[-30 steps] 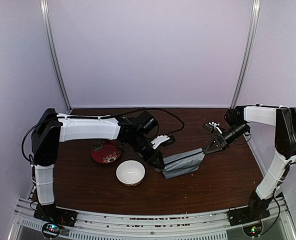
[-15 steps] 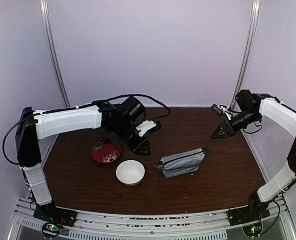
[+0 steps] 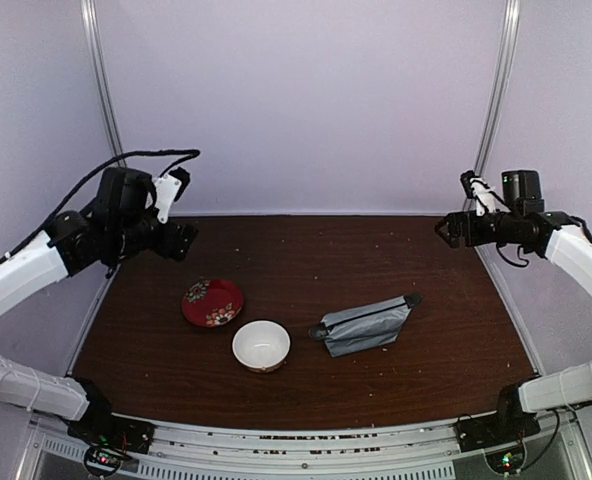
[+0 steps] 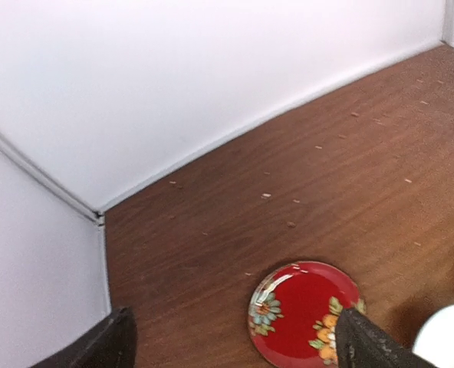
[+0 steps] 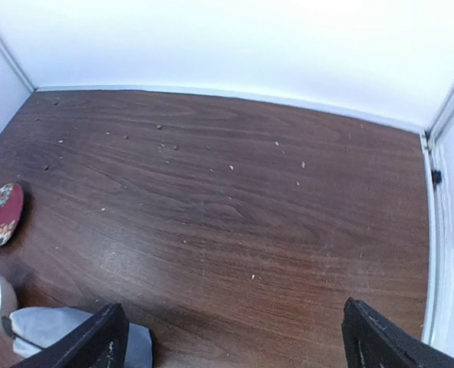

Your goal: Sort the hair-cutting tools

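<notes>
top external view: no tools are seen; the pouch [image 3: 364, 325] on the surface [image 3: 446, 340] is judged soft and light, best pinched at its zip end. the left end effector [image 4: 238, 341] and right end effector [image 5: 235, 337] are spread open, empty.

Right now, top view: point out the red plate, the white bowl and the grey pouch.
red plate [image 3: 213, 302], top external view, on its red centre.
white bowl [image 3: 261, 346], top external view, on its bare inside.
grey pouch [image 3: 368, 326], top external view, on the middle of its grey side.

2 fingers [image 5: 97, 341] spread wide over table [image 5: 227, 207]; grey pouch [image 5: 39, 325], red plate [image 5: 1, 215] left.
</notes>
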You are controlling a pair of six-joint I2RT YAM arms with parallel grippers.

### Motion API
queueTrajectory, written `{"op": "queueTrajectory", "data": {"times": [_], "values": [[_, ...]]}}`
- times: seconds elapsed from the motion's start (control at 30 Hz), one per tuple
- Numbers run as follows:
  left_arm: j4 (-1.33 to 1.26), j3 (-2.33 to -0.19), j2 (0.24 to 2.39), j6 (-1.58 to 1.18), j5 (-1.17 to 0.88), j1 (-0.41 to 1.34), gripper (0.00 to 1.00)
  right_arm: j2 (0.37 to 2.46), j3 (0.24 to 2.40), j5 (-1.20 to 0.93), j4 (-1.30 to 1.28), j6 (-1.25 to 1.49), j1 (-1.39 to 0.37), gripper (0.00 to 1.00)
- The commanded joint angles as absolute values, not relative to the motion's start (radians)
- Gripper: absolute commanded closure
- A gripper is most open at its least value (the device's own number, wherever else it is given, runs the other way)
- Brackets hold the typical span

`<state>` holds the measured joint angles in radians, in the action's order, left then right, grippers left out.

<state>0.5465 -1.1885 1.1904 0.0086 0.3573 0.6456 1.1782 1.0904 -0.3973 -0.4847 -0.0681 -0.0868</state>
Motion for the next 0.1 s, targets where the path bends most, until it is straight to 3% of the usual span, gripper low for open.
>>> {"op": "queueTrajectory", "data": {"times": [0.0, 0.07], "values": [[0.057, -0.858, 1.063, 0.002, 0.581, 0.578, 0.02, 1.225, 0.987, -0.278, -0.271, 0.099, -0.081, 0.00], [0.054, -0.846, 1.041, -0.033, 0.612, 0.573, 0.02, 1.234, 0.967, -0.314, -0.258, 0.110, -0.081, 0.00]]}}
